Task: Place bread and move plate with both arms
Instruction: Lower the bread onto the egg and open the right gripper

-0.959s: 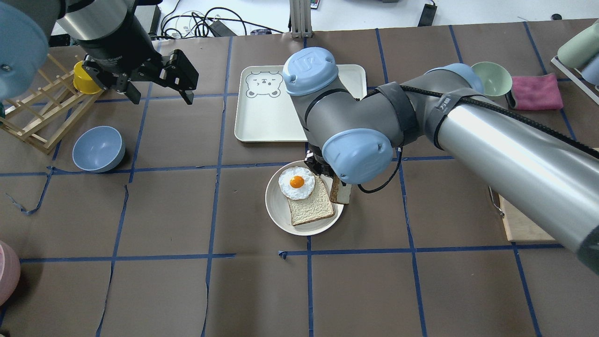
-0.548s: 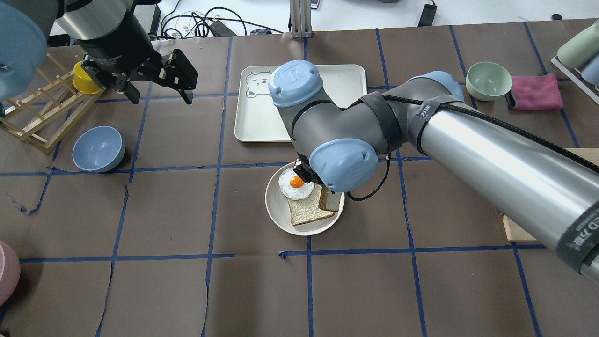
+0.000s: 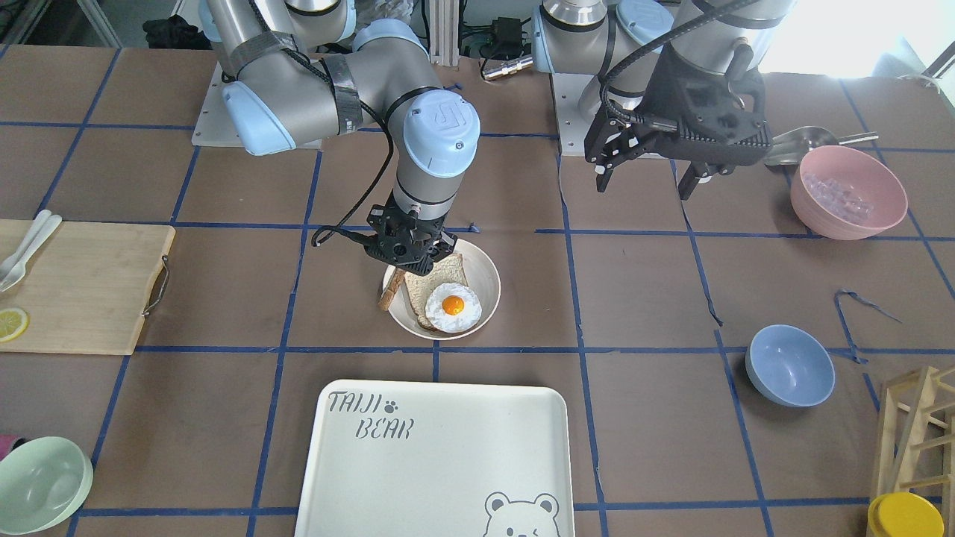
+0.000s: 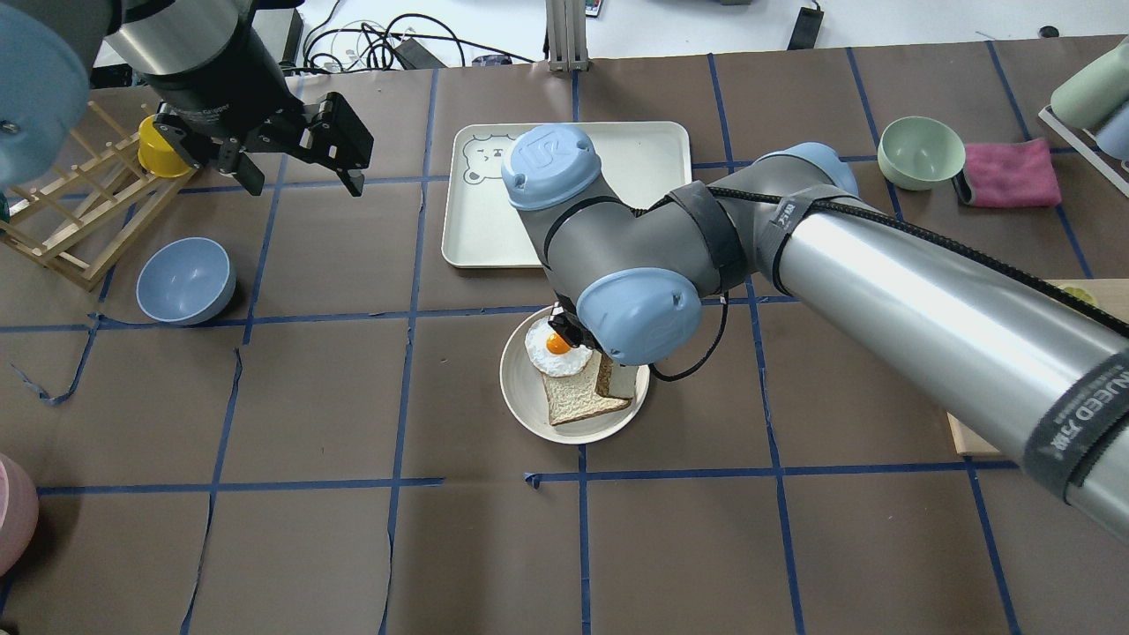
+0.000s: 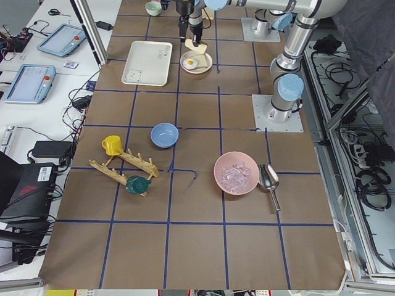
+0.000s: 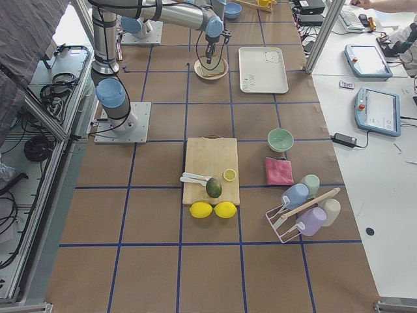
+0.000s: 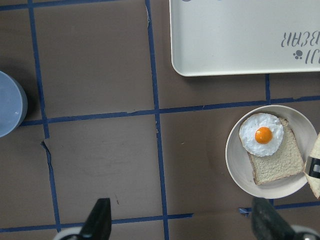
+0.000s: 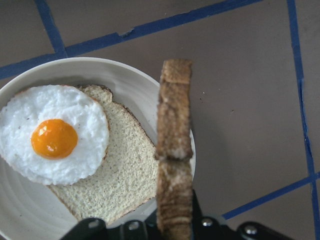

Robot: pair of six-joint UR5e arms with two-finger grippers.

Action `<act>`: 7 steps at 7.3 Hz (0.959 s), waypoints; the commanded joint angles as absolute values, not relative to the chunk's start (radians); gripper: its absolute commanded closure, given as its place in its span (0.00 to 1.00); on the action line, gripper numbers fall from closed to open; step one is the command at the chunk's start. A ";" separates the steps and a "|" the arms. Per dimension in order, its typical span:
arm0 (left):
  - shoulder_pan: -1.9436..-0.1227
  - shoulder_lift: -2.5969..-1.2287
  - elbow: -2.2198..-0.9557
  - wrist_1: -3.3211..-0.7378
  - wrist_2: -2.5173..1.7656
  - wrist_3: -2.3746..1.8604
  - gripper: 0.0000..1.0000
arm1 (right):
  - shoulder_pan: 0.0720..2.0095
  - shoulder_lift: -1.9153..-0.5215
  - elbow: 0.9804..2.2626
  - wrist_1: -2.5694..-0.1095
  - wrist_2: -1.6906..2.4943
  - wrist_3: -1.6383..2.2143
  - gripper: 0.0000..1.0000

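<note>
Two slices are in play. A beige slice (image 4: pixel 586 399) lies flat in the plate (image 4: pixel 520 401) under a fried egg (image 4: pixel 540 351). The bread (image 8: pixel 174 150) hangs on edge in the right gripper (image 3: pixel 406 252), whose fingers are closed on its flat faces, with the dark crust turned up toward the wrist camera. It sits low over the plate's right rim, part inside and part out; whether it touches I cannot tell. Held upright like this it clears the egg, but I judge it must be carried left and tipped to land flat on top. The plate stands mid-table, just on the near side of the bear tray (image 4: pixel 494 225). The left gripper (image 4: pixel 304 183) hovers at the far left, well apart, fingers spread wide and empty. It is probably keeping out of the way until both arms take the plate.
</note>
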State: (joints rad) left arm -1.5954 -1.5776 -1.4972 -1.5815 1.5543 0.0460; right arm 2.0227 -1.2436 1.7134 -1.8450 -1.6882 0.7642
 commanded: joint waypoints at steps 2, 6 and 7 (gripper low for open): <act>-1.594 -1.577 -1.497 -1.582 1.555 0.048 0.00 | 2.036 -1.235 1.715 -1.850 -1.658 0.764 1.00; -1.592 -1.577 -1.497 -1.582 1.555 0.048 0.00 | 2.039 -1.233 1.726 -1.896 -1.658 0.762 0.47; -1.592 -1.577 -1.497 -1.582 1.555 0.048 0.00 | 2.039 -1.235 1.726 -1.922 -1.658 0.764 0.43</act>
